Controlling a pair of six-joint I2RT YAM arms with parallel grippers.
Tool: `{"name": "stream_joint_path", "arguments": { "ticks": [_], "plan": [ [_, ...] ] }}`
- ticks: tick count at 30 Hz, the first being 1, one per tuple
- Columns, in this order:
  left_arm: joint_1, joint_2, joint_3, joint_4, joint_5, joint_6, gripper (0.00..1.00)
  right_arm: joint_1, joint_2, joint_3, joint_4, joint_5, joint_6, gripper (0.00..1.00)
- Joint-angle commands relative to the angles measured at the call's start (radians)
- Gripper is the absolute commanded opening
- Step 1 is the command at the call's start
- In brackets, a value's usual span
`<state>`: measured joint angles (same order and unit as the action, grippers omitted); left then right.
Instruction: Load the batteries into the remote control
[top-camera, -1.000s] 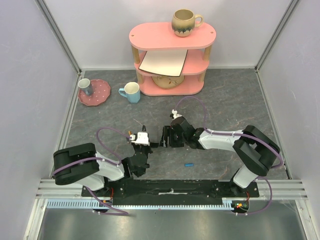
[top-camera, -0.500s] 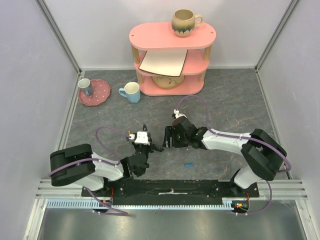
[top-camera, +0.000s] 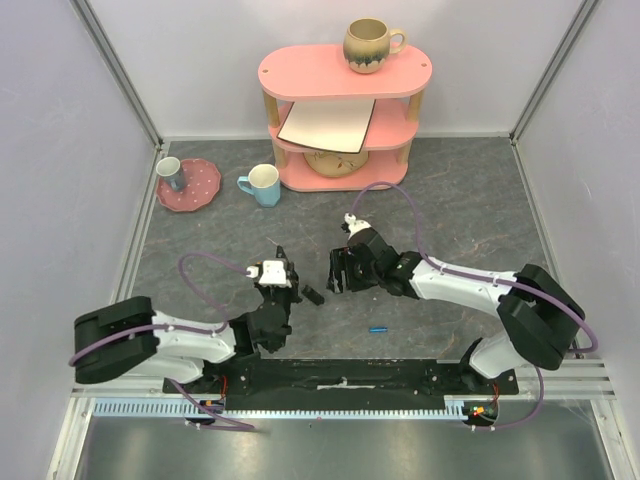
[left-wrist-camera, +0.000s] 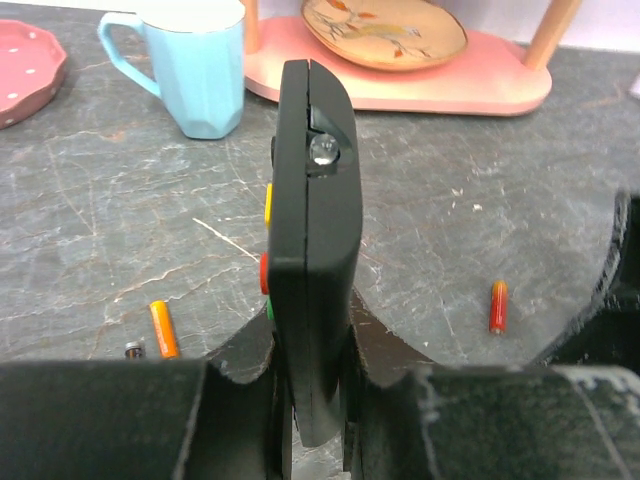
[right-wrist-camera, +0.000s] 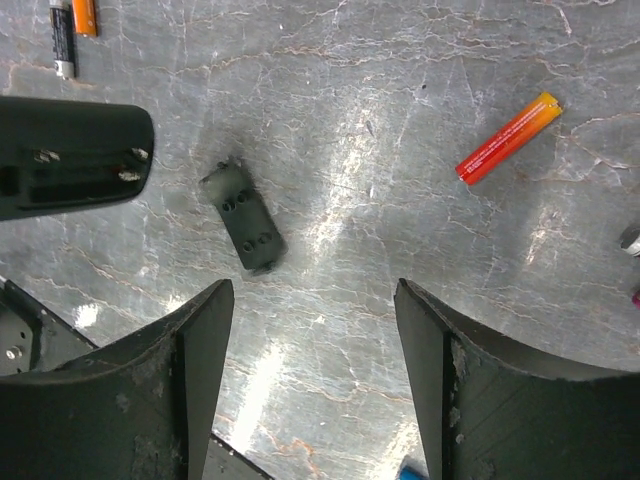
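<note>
The black remote control (left-wrist-camera: 312, 230) stands edge-on, and my left gripper (left-wrist-camera: 313, 400) is shut on its lower end. Its open battery bay (right-wrist-camera: 70, 155) shows at the left of the right wrist view. My right gripper (right-wrist-camera: 312, 290) hangs open over bare table, holding nothing, with a red-orange battery (right-wrist-camera: 507, 138) lying beyond its right finger. The same battery (left-wrist-camera: 497, 306) lies to the right of the remote. A blue battery (top-camera: 378, 328) rests near the front edge. In the top view the left gripper (top-camera: 280, 285) points to the back and the right gripper (top-camera: 340, 270) to the left.
A small black cover piece (right-wrist-camera: 243, 217) lies flat on the table between the grippers. An orange battery (left-wrist-camera: 163, 328) and a dark one (left-wrist-camera: 133, 349) lie left of the remote. A blue mug (top-camera: 262, 184), a pink plate (top-camera: 190, 186) and a pink shelf (top-camera: 343, 110) stand at the back.
The left arm has risen slightly with the remote. The right gripper has pulled away slightly, and the black cover piece now lies alone on the table between them.
</note>
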<state>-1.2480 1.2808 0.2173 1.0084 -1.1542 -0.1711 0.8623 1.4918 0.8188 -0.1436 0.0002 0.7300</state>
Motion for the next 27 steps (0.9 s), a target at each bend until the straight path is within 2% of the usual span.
{"name": "stream_joint_path", "arguments": {
  "ticks": [1, 3, 4, 5, 7, 8, 11, 16, 19, 20, 23, 27],
  "plan": [
    [-0.007, -0.148, 0.03, -0.254, -0.102, -0.15, 0.02, 0.007, -0.024, -0.02, 0.045, -0.023, -0.086, 0.73],
    [-0.007, -0.225, 0.051, -0.483, -0.101, -0.294, 0.02, 0.017, -0.01, -0.021, 0.074, -0.043, -0.087, 0.71],
    [-0.005, -0.295, 0.079, -0.595, -0.096, -0.467, 0.02, 0.023, 0.007, -0.02, 0.082, -0.055, -0.084, 0.7],
    [-0.005, -0.326, 0.086, -0.793, -0.09, -0.537, 0.02, 0.039, 0.016, -0.015, 0.093, -0.055, -0.083, 0.7],
    [-0.005, -0.412, 0.09, -0.899, -0.056, -0.644, 0.02, 0.058, 0.044, -0.001, 0.104, -0.054, -0.089, 0.69],
    [-0.007, -0.44, 0.09, -0.977, -0.038, -0.671, 0.02, 0.073, 0.051, 0.005, 0.107, -0.045, -0.09, 0.69],
    [-0.004, -0.57, 0.08, -1.08, 0.046, -0.725, 0.02, 0.084, 0.056, 0.013, 0.107, -0.014, -0.087, 0.68],
    [-0.002, -0.814, 0.001, -1.013, 0.224, -0.622, 0.02, 0.083, -0.069, -0.026, 0.093, 0.098, -0.106, 0.7],
    [0.001, -0.974, -0.088, -0.839, 0.353, -0.521, 0.02, 0.081, -0.166, -0.052, 0.064, 0.2, -0.129, 0.71],
    [0.004, -1.036, -0.117, -0.73, 0.44, -0.472, 0.02, 0.083, -0.189, -0.061, 0.056, 0.26, -0.136, 0.72],
    [0.01, -1.086, -0.16, -0.718, 0.504, -0.495, 0.02, 0.081, -0.274, -0.085, 0.023, 0.355, -0.144, 0.74],
    [0.016, -1.078, -0.167, -0.673, 0.614, -0.501, 0.02, 0.078, -0.363, -0.107, -0.019, 0.515, -0.147, 0.76]
  ]
}}
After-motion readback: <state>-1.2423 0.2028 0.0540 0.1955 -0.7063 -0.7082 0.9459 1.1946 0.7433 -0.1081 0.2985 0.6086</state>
